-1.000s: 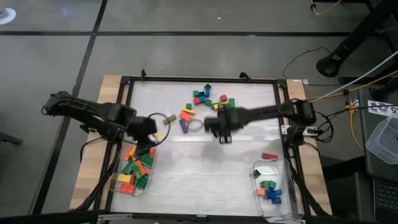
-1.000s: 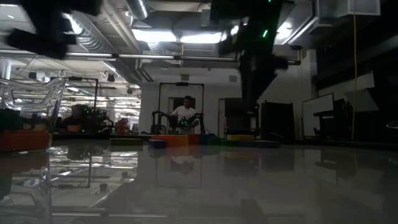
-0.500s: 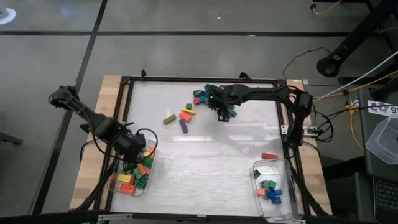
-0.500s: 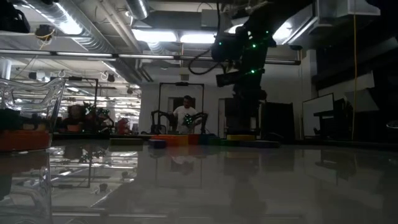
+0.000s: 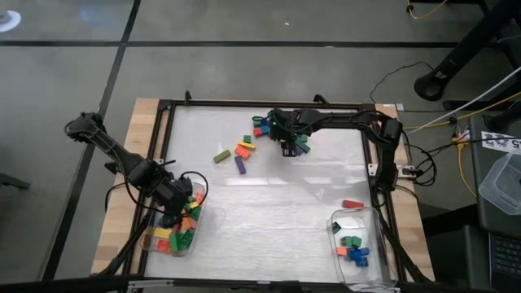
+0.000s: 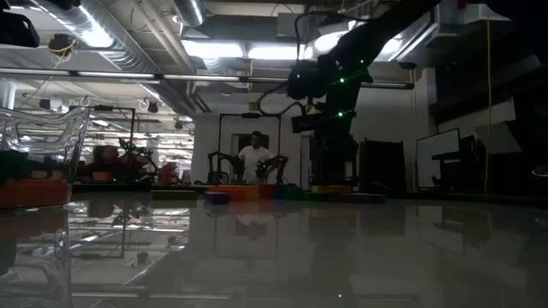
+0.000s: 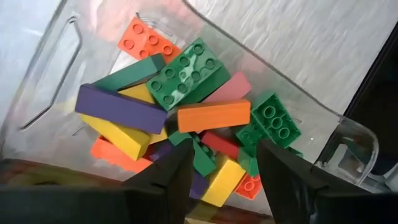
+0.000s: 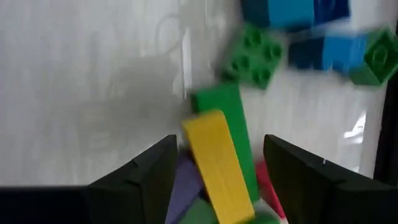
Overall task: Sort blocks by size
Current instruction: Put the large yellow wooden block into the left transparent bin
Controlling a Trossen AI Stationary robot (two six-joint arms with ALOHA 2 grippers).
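Since half a second ago the left claw (image 5: 171, 213) has parted over the clear plastic tub (image 5: 151, 244) of long bricks at lower left, seemingly to release, while the right claw (image 5: 287, 146), fingers apart, hovers over the scattered small plastic bricks (image 5: 259, 126) on the worktop (image 5: 269, 203) at upper centre.

The setting is a robotics lab. Exposed ceiling ducts (image 6: 128, 47) and strip lights (image 6: 248, 51) fill the upper frame; a person (image 6: 255, 158) sits at another arm rig (image 6: 224, 162) at centre; cables (image 5: 440, 122) cross the grey floor at right.
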